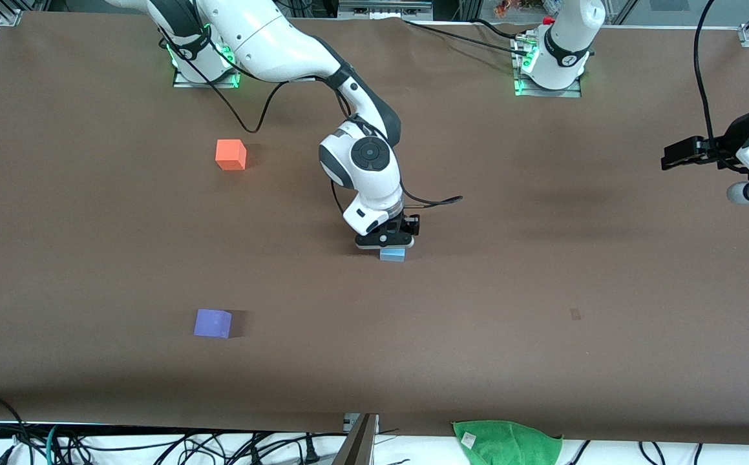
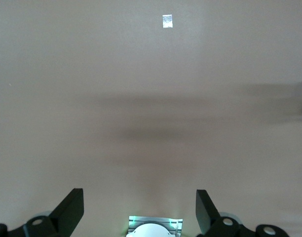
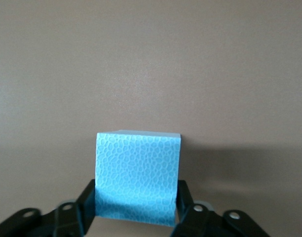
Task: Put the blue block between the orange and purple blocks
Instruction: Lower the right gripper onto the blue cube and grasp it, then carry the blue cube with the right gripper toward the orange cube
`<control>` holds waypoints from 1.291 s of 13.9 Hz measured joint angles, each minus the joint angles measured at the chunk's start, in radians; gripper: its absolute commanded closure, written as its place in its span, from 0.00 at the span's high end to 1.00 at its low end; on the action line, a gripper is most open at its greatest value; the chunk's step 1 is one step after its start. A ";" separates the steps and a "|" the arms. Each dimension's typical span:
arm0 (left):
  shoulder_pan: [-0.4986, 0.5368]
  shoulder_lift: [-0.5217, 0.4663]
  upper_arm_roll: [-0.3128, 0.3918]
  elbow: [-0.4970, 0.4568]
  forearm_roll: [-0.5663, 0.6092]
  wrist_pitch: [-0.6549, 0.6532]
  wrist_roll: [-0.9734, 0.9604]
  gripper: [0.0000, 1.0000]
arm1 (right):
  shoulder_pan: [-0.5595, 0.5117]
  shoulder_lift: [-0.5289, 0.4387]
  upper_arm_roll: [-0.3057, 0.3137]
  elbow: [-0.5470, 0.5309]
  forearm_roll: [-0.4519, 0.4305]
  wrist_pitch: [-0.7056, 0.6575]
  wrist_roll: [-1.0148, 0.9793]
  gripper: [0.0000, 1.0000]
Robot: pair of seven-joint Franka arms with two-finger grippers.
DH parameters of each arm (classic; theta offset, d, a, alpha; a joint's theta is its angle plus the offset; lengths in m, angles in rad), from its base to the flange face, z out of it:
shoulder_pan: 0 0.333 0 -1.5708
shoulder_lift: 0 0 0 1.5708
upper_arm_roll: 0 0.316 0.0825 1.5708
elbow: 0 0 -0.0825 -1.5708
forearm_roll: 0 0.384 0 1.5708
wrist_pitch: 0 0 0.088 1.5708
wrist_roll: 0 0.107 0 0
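At mid-table the right gripper (image 1: 392,244) is down on the blue block (image 1: 392,254), fingers (image 3: 87,200) pinching its sides low. If the hold is shallow, the cube may twist or drop on lifting (surface looks pebbled). Orange block (image 1: 231,155) and purple block (image 1: 212,323) sit well apart toward the right arm's end. Left gripper (image 2: 139,210) waits, spread.

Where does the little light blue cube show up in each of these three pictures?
Front view: the blue block sits mid-table, directly under the right gripper.
Right wrist view: it fills the lower middle, between that gripper's fingers.
Left wrist view: not in it.
Shared landmark: the brown table, in all three.
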 measured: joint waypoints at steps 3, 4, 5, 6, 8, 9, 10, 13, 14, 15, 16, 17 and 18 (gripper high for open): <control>0.000 0.000 0.000 0.000 0.000 0.000 0.000 1.00 | -0.002 0.000 -0.007 0.003 -0.017 -0.004 -0.006 0.16; 0.000 0.000 0.000 0.000 0.000 0.000 0.000 1.00 | -0.006 -0.002 -0.010 0.008 -0.017 -0.017 -0.008 0.16; 0.000 0.000 0.000 0.000 0.000 0.000 0.000 1.00 | -0.014 -0.005 -0.015 0.014 -0.018 -0.038 -0.012 0.16; 0.000 0.000 0.000 0.000 0.000 0.000 0.000 1.00 | -0.029 -0.014 -0.019 0.021 -0.017 -0.069 -0.027 0.16; 0.000 0.000 0.000 0.000 0.000 0.000 0.000 1.00 | -0.074 -0.054 -0.021 0.030 -0.017 -0.167 -0.096 0.16; 0.000 0.000 0.000 0.000 0.000 0.000 0.000 1.00 | -0.102 -0.082 -0.022 0.031 -0.017 -0.228 -0.139 0.17; 0.000 0.000 0.000 0.000 0.000 0.000 0.000 1.00 | -0.134 -0.113 -0.023 0.030 -0.013 -0.286 -0.186 0.17; 0.000 0.000 0.000 0.000 0.000 0.000 0.000 1.00 | -0.254 -0.224 -0.026 -0.048 0.013 -0.386 -0.384 0.18; 0.000 0.000 0.000 0.000 0.000 0.000 0.000 1.00 | -0.300 -0.264 -0.027 -0.105 0.027 -0.389 -0.454 0.18; 0.000 0.000 0.000 0.000 0.000 0.000 0.000 1.00 | -0.346 -0.299 -0.028 -0.162 0.049 -0.389 -0.522 0.18; 0.000 0.000 0.000 0.000 0.000 0.000 0.000 1.00 | -0.385 -0.331 -0.028 -0.214 0.065 -0.389 -0.577 0.18; 0.000 0.000 0.000 0.000 0.000 0.000 0.000 1.00 | -0.416 -0.357 -0.029 -0.258 0.072 -0.389 -0.614 0.18; 0.000 0.000 0.000 0.000 0.000 0.000 0.000 1.00 | -0.436 -0.378 -0.031 -0.296 0.074 -0.388 -0.638 0.18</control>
